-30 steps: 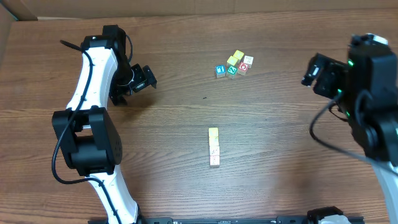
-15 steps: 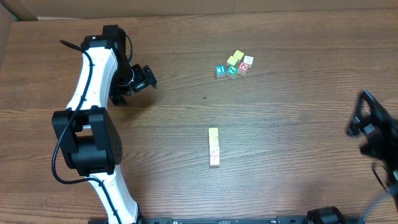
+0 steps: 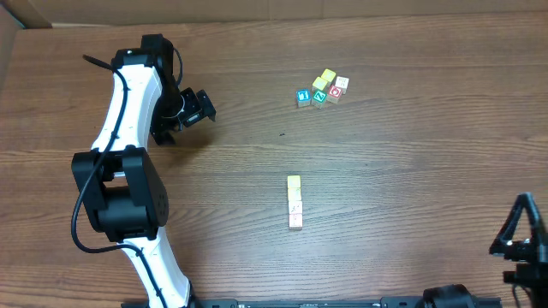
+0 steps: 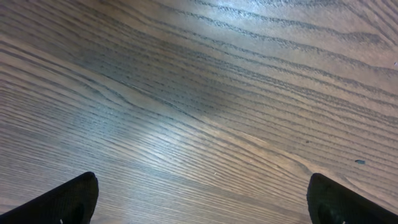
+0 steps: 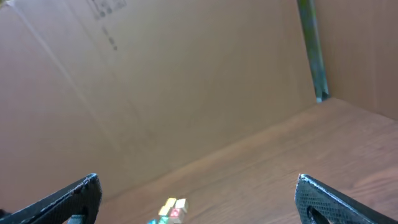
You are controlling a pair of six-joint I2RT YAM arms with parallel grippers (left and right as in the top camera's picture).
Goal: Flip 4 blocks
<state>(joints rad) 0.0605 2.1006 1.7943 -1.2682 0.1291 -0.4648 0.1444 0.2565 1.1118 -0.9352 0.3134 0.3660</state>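
Note:
The blocks sit in a tight cluster at the back of the table, right of centre: two yellow-faced cubes point(image 3: 329, 76) point(image 3: 319, 84), a teal-faced cube point(image 3: 318, 97) and a red-faced cube point(image 3: 334, 92). The right wrist view shows the same cluster small and blurred, with a yellow cube point(image 5: 168, 204) and the red cube point(image 5: 175, 213) far ahead of my right gripper point(image 5: 198, 182), which is open and empty. My right arm point(image 3: 518, 244) is at the near right corner. My left gripper point(image 3: 199, 107) point(image 4: 202, 186) hovers open over bare wood, far left of the cluster.
A blue-faced cube point(image 3: 302, 97) and a white-topped cube point(image 3: 342, 82) touch the cluster. A short row of pale cubes point(image 3: 294, 205), yellow at its far end, lies mid-table. A cardboard wall point(image 5: 186, 81) stands behind the table.
My right arm has swung from the upper right of the table down to the near right corner. The left arm and all cubes have stayed put.

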